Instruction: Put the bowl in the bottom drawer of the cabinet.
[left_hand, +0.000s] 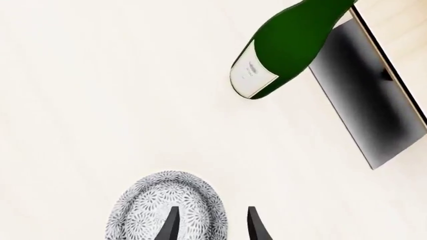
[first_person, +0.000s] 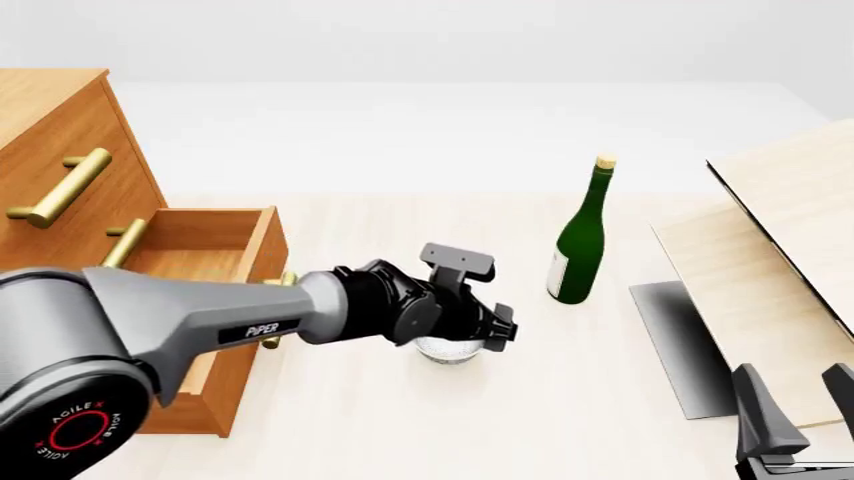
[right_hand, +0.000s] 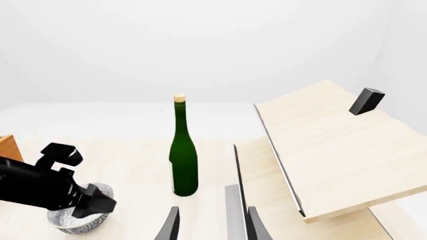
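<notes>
The small speckled white-grey bowl (first_person: 449, 351) sits on the pale table (first_person: 534, 420) beside the orange-brown wooden cabinet's (first_person: 54, 130) open bottom drawer (first_person: 200, 250), half hidden under the left gripper (left_hand: 212, 222), whose parted fingers straddle its rim, while the right gripper (right_hand: 208, 222), cut off, hangs open.

left gripper (first_person: 461, 335) over bowl (first_person: 449, 350), bottom drawer (first_person: 220, 250) open

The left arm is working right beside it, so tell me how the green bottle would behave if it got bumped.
The green bottle stands upright, tall and narrow on a small base, so a knock near its neck would probably tip it. Being round, it would likely roll once down. Its glossy surface looks slippery and possibly breakable. The left gripper is over the bowl, apart from the bottle.
</notes>
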